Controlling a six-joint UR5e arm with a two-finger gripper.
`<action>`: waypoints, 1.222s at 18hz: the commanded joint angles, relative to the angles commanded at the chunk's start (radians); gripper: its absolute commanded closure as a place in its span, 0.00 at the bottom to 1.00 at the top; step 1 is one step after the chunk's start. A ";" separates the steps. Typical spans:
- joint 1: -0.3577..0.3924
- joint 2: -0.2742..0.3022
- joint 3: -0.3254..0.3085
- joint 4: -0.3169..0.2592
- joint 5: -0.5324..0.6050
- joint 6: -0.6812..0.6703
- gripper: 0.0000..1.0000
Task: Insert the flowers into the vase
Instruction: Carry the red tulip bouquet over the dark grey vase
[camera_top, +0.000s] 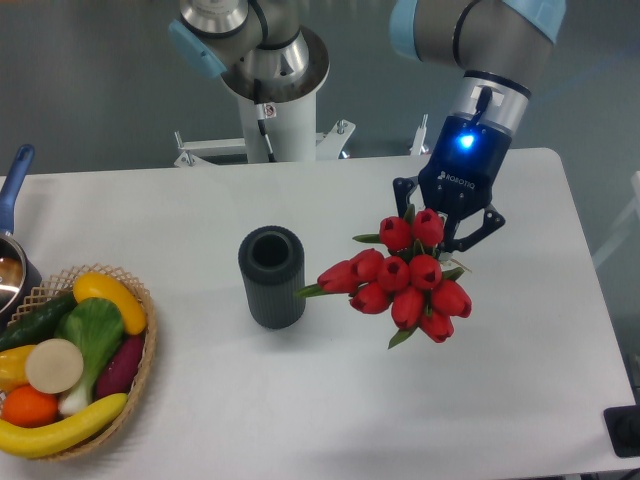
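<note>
The tied bunch of red tulip buds with green leaves (405, 278) hangs above the right half of the white bench (330, 400), heads toward me, stems hidden behind them. I judge it light, soft and easily crushed, so my hold belongs on the bound stems, never the buds. My black two-finger tool (447, 228) appears clenched on the bunch from behind. The dark grey ribbed cylindrical vase (272, 277) stands upright near the bench's middle, just left of the bunch, mouth empty.
</note>
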 joint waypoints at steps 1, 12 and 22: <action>-0.002 0.000 0.000 0.000 0.000 0.002 0.75; -0.040 -0.005 -0.032 0.003 -0.133 0.009 0.75; -0.089 0.090 -0.196 0.037 -0.452 0.078 0.75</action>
